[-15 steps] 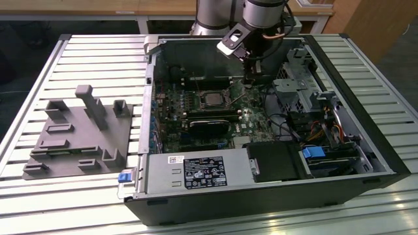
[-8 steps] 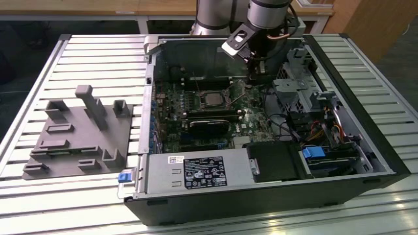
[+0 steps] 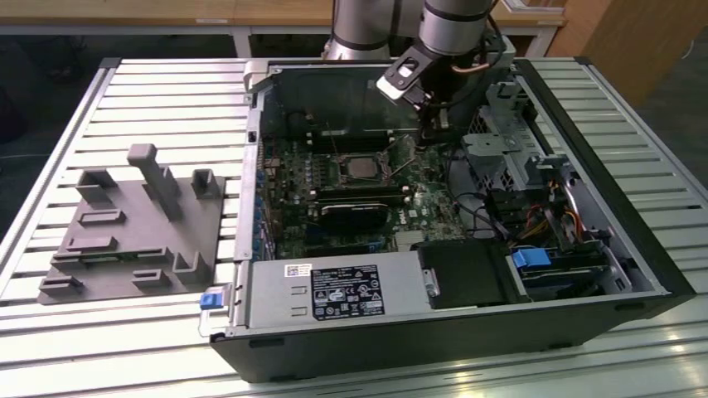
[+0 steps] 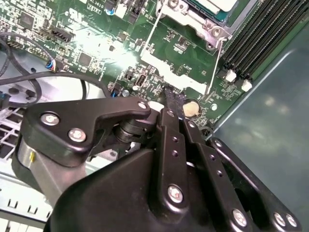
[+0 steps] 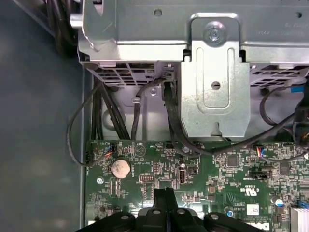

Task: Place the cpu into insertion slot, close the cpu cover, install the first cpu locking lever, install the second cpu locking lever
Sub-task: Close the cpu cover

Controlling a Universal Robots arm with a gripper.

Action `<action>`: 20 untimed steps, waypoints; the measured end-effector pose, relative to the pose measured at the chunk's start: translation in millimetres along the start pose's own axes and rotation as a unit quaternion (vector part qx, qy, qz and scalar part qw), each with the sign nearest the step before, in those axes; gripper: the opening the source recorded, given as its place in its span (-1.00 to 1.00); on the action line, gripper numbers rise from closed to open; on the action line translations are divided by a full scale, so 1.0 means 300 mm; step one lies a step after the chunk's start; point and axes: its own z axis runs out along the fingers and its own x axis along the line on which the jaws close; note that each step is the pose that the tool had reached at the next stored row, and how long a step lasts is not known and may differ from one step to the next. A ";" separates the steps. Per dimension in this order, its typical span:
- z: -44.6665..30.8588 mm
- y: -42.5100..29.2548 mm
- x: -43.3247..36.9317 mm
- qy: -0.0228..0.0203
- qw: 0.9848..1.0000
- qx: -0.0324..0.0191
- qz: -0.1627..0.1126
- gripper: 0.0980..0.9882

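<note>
At the claw (image 4: 170, 95): fingers pressed together, nothing held, tips low over the green board (image 5: 231, 169). Just beside the tips, a coin cell (image 5: 120, 168). Farther off, in the exterior view, the cpu (image 3: 356, 168) lying in the slot (image 3: 356, 155), well apart from the claw, all inside the open case (image 3: 443, 348).
</note>
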 end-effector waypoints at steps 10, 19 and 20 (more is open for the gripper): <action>0.004 -0.051 -0.001 0.000 1.000 0.000 0.000 -0.98; 0.004 -0.102 -0.001 0.000 1.000 0.000 0.000 -0.98; 0.004 -0.103 -0.001 0.000 1.000 0.000 0.000 -0.98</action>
